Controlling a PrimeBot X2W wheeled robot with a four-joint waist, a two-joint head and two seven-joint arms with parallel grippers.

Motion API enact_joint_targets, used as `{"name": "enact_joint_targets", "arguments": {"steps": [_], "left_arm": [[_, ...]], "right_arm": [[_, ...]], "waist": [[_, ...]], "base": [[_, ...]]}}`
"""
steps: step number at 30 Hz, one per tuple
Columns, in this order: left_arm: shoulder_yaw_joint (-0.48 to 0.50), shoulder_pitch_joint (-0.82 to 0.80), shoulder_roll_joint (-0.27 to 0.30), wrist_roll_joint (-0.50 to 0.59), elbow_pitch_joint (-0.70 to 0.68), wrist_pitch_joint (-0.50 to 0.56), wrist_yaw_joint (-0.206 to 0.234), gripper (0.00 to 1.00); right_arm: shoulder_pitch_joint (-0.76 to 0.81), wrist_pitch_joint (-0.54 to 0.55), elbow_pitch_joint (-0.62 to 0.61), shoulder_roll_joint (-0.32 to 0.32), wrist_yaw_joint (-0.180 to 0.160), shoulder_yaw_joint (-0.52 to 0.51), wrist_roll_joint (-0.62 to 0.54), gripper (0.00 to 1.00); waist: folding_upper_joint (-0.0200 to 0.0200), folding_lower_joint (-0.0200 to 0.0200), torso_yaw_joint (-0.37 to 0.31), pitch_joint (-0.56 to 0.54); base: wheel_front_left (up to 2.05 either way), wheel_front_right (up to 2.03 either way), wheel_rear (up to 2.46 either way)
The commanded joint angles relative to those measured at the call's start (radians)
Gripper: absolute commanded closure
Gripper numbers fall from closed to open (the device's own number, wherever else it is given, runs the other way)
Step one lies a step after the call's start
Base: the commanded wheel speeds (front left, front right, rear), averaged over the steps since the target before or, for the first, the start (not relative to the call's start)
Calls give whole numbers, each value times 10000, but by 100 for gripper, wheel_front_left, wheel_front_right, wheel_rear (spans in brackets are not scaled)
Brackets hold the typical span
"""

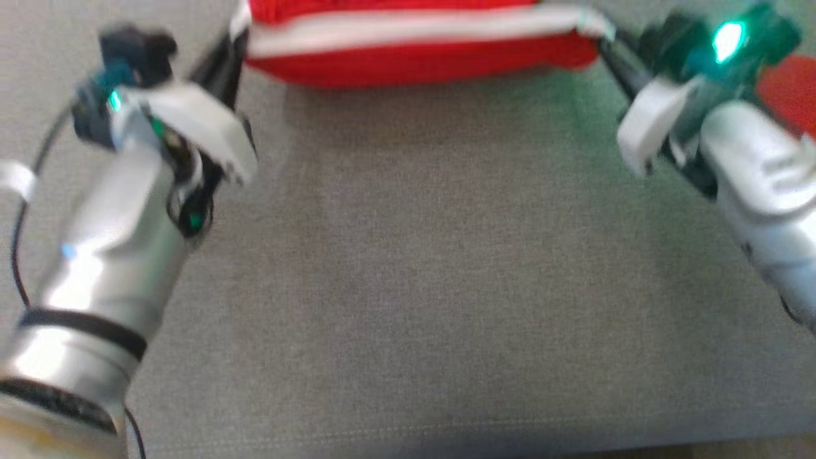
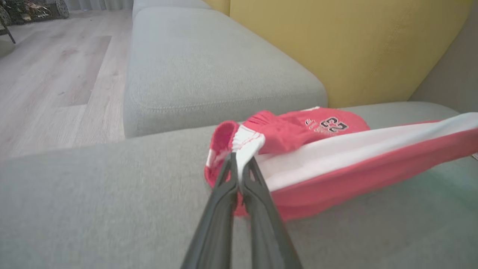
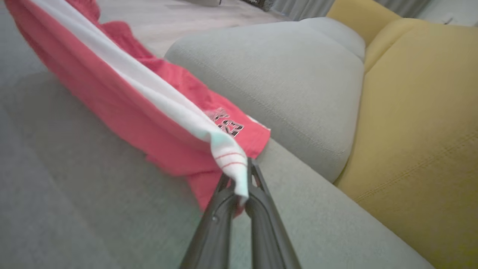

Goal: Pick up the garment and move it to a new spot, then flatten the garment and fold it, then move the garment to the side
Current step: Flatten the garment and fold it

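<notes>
- The left pincer (image 2: 239,164) clenches one white end of the red garment (image 2: 317,186).
- The right pincer (image 3: 242,179) grips the other end, over the grey sofa (image 1: 408,287).

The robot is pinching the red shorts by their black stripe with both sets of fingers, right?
Not quite: the stripe is white, not black. Both wrist views show it: the left fingers and the right fingers each pinch the red shorts by their white stripe.
</notes>
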Motion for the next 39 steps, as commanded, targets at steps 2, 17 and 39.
{"name": "enact_joint_targets", "arguments": {"steps": [2, 17, 39], "left_arm": [[126, 108, 517, 19, -65, -108, -30, 100], [-1846, 2632, 1229, 38, -912, 971, -163, 100], [-2838, 5437, 3439, -1358, -6304, 3572, -145, 100]], "right_arm": [[450, -88, -216, -437, -9, 531, 266, 100], [2674, 2105, -3378, -2709, -9, 2900, 1737, 100], [4671, 5306, -7313, -5787, -9, 2905, 4873, 100]], "waist": [[0, 0, 63, -485], [0, 0, 58, -2277], [0, 0, -322, -3644]], "base": [[0, 0, 0], [0, 0, 0], [0, 0, 0]]}}
